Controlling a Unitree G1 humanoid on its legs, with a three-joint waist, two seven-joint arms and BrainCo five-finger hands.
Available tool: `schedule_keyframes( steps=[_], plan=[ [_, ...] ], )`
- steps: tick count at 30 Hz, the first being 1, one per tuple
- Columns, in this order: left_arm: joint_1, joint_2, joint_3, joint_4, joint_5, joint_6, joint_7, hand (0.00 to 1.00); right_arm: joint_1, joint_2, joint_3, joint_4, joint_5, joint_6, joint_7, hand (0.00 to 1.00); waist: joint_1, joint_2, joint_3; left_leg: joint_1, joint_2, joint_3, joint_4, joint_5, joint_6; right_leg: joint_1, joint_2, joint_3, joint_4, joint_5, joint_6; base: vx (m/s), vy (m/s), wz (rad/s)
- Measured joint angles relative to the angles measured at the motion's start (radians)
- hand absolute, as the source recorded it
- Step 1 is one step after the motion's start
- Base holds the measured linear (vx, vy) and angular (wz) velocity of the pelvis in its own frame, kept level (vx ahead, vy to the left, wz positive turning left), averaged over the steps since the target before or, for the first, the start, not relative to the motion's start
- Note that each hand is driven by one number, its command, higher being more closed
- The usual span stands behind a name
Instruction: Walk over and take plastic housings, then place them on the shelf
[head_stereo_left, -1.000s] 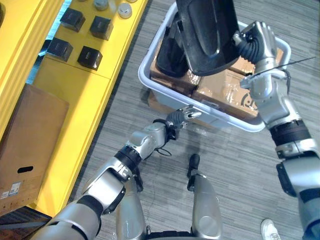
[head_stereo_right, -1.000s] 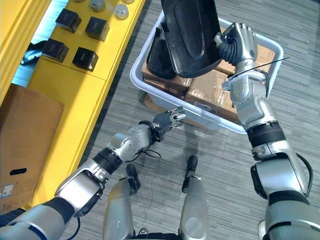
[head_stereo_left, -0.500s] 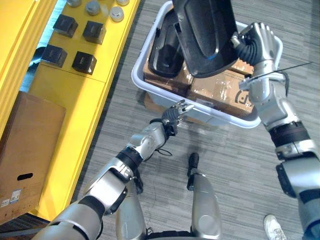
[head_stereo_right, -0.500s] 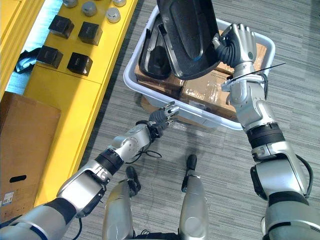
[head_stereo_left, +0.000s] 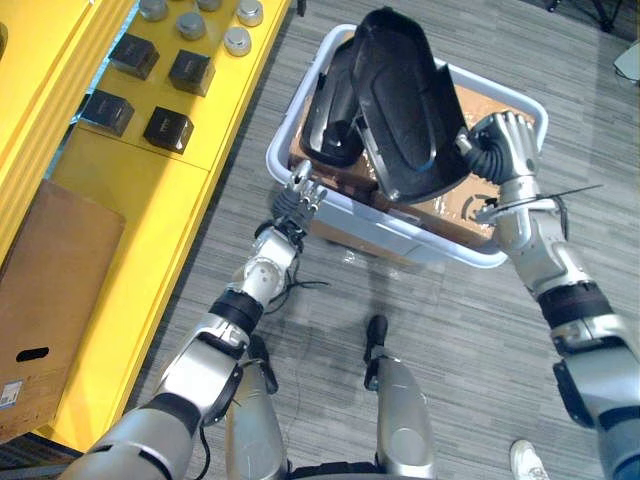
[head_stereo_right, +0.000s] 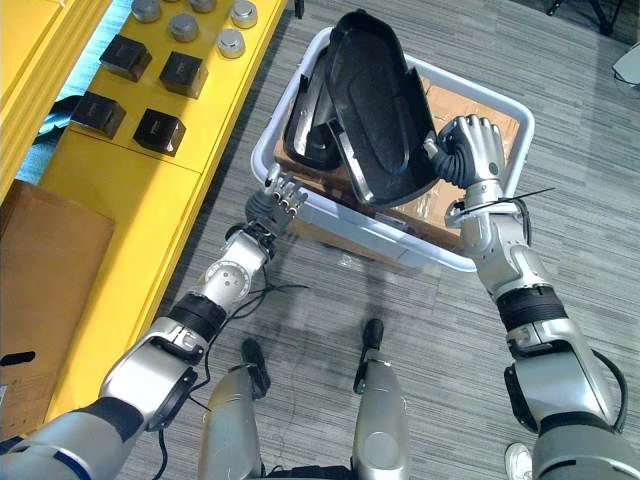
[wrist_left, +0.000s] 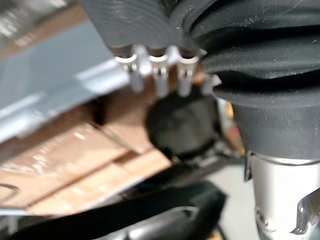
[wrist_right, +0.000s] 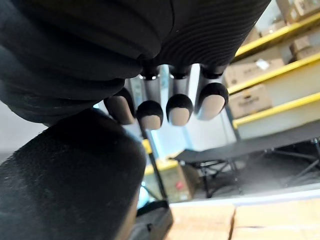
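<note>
Right eye view: your right hand is fisted on the right edge of a black plastic housing, fingers curled round it, holding it tilted above the grey bin and the cardboard boxes inside. A second housing lies at the bin's far left, partly under the held one. Your left hand sits at the bin's near-left rim, fingers straight and loosely spread, holding nothing, with the yellow shelf off to the left.

A grey striped floor runs beside yellow shelving.
</note>
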Motion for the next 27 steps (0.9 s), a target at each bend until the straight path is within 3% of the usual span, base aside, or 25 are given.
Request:
schedule_keyframes(
  steps=[4,6,11,14,21,27],
  plan=[
    [0.000,0.004,-0.002,-0.026,-0.002,0.008,-0.038,0.00,0.026,0.006,-0.001,-0.006,-0.037,-0.046,-0.011,1.00,-0.001,-0.002,-0.001,0.022,-0.004,0.004,-0.014,0.000,0.000,0.024,0.000,-0.001,-0.022,0.006,0.001,0.05,0.025,0.00],
    [-0.001,0.006,-0.004,-0.043,0.010,0.038,-0.056,0.00,0.028,0.015,-0.001,-0.014,-0.044,-0.057,-0.012,1.00,0.000,-0.002,-0.001,0.028,-0.004,0.013,-0.021,0.000,0.000,0.026,0.001,0.002,-0.033,0.012,0.002,0.06,0.021,-0.08],
    [-0.002,0.004,-0.092,-0.045,0.157,0.129,-0.049,0.00,0.037,0.029,0.009,-0.080,-0.044,-0.070,-0.028,1.00,-0.003,-0.003,-0.002,0.051,-0.005,0.021,-0.031,-0.001,-0.001,0.062,0.007,0.004,-0.079,0.030,0.002,0.03,0.016,-0.03],
    [-0.001,0.003,-0.129,-0.044,0.176,0.159,-0.042,0.00,0.036,0.029,0.020,-0.103,-0.044,-0.090,-0.038,1.00,-0.002,-0.003,-0.002,0.051,-0.004,0.022,-0.031,-0.001,-0.001,0.065,0.009,0.004,-0.088,0.035,0.001,0.00,0.000,0.00],
    [-0.001,0.005,-0.172,-0.018,0.227,0.182,-0.032,0.00,0.024,0.029,0.079,-0.125,-0.055,-0.137,-0.038,1.00,0.000,-0.003,-0.002,0.063,-0.003,0.022,-0.033,-0.001,-0.001,0.085,0.013,0.003,-0.110,0.043,0.002,0.00,0.000,0.00],
    [-0.001,0.001,-0.216,-0.010,0.223,0.167,-0.037,0.00,0.023,0.029,0.110,-0.133,-0.074,-0.159,0.007,1.00,0.000,-0.003,-0.002,0.065,-0.004,0.023,-0.039,-0.001,-0.001,0.089,0.014,0.002,-0.119,0.047,0.002,0.00,0.000,0.00]
  ],
)
